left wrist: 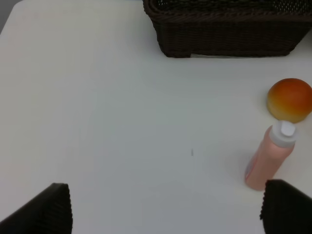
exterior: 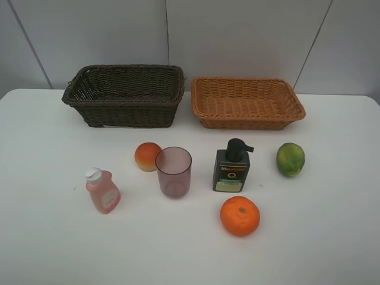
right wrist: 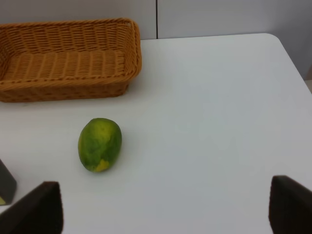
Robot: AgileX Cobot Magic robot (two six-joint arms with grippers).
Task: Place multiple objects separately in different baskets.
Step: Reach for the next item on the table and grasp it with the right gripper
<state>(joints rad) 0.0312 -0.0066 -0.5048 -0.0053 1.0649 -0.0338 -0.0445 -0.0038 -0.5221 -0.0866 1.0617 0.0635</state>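
Two baskets sit side by side at the back of the table (exterior: 47,237). The dark basket (exterior: 124,95) is on the left and the tan basket (exterior: 246,102) on the right, each showing only its own weave inside. In front of them everything rests on the tabletop: pink bottle (exterior: 103,190), then peach (exterior: 147,157) touching or just beside the upright purple cup (exterior: 174,172), then pump bottle (exterior: 231,167) and lime (exterior: 290,159), with the orange (exterior: 240,215) nearest the front.

The left gripper (left wrist: 165,209) is spread wide and holds nothing. The pink bottle stands just beside one of its fingers, with the peach beyond it. The right gripper (right wrist: 165,207) is also spread wide and holds nothing. The lime lies ahead of it, apart from both fingers, and the tan basket is farther on.
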